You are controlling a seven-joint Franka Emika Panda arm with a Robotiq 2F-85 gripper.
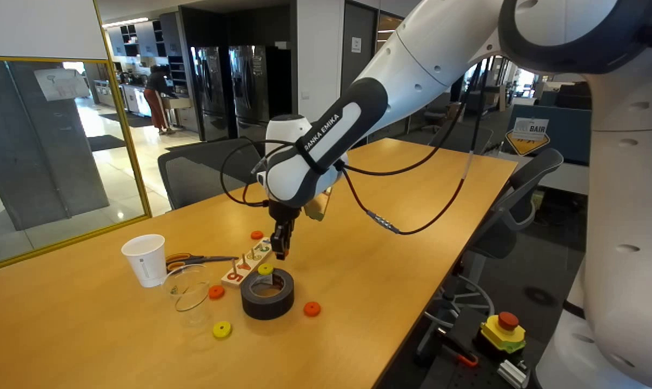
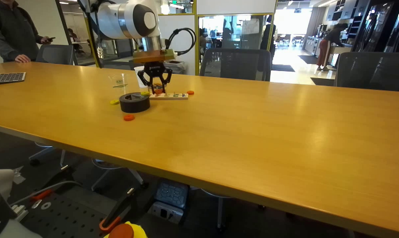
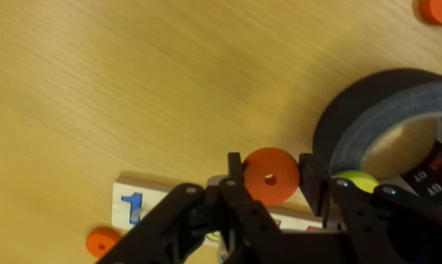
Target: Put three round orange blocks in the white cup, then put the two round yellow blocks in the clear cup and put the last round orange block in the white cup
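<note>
The gripper (image 3: 269, 159) is pinching a round orange block (image 3: 259, 176), with one fingertip (image 3: 234, 161) on each side, and it holds the block up off the table (image 1: 347, 270). It is near a wooden number board (image 1: 248, 262) and a roll of black tape (image 1: 266, 309). A second orange block (image 1: 257, 235) lies by the end of the board that has a blue number 1 (image 3: 133, 201). A third orange block (image 1: 216, 292) lies between the clear cup (image 1: 187, 294) and the tape. A fourth orange block (image 1: 312, 309) lies on the other side of the tape. One yellow block (image 1: 226, 330) is on the table near the tape, and the other yellow block (image 3: 359, 181) rests on the tape's rim. The white cup (image 1: 144, 260) stands up near the clear cup, but its bottom inside is hidden. Scissors (image 1: 196, 261) lie just beside the white cup. A person (image 2: 12, 33) has one hand (image 2: 22, 59) on the table, near a keyboard (image 2: 6, 78).
</note>
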